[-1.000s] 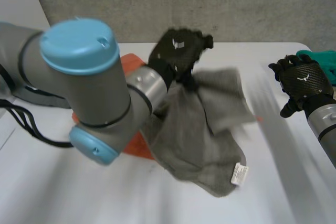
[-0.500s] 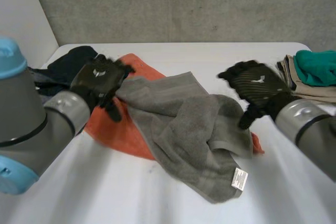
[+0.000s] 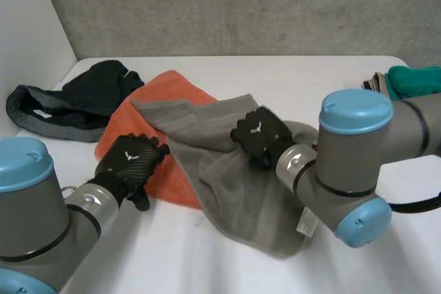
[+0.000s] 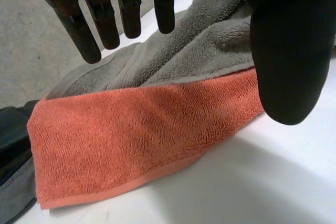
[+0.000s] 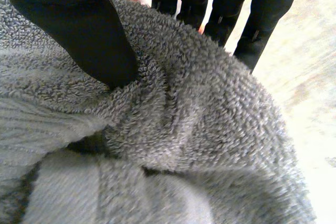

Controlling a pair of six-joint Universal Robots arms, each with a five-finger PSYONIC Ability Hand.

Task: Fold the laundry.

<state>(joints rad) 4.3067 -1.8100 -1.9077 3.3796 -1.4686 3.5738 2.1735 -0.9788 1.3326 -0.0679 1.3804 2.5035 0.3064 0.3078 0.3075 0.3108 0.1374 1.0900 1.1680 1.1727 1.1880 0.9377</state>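
Observation:
A grey towel (image 3: 213, 170) lies crumpled across the table's middle, partly over an orange towel (image 3: 176, 173). My right hand (image 3: 258, 134) sits on the grey towel's middle, its thumb (image 5: 89, 30) dug into the pile and a bunch of grey towel (image 5: 210, 129) pinched up against its fingers. My left hand (image 3: 131, 163) hovers by the orange towel's near left edge with straight fingers (image 4: 121, 9) and holds nothing. Under its palm the orange towel (image 4: 131, 135) lies flat, with the grey towel (image 4: 210, 51) overlapping it beyond the fingertips.
A dark garment (image 3: 83, 98) with a grey band lies at the table's far left, also beside the orange towel (image 4: 10, 145). A stack of folded laundry with a teal piece (image 3: 413, 80) on top stands at the far right. Bare white table (image 3: 207, 266) runs along the front.
My left hand let go of the raised grey towel and dropped to the front left. The towel settled on the table. My right hand swung in from the right and closed on its middle.

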